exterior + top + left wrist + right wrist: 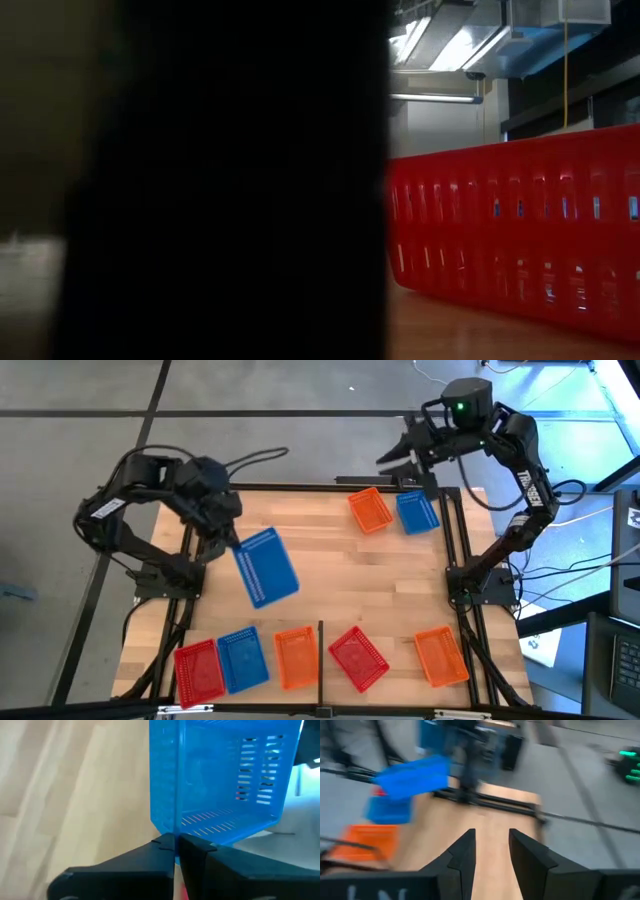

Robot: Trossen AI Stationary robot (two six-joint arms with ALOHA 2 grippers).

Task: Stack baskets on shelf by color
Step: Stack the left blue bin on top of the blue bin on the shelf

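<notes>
The left gripper [175, 846] is closed on one thin wall of a blue basket [266, 566], which hangs above the table [340, 585]. Such an edge grip may slip or swing. The right gripper [491, 837] waits open.

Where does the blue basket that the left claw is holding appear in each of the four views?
High view: the held blue basket is left of centre, over the table, at the left claw.
Low view: not in it; only a red basket shows.
Left wrist view: it fills the upper middle, its rim pinched by the claw.
Right wrist view: upper left, blurred.
Shared landmark: the wooden tabletop beneath it.
</notes>
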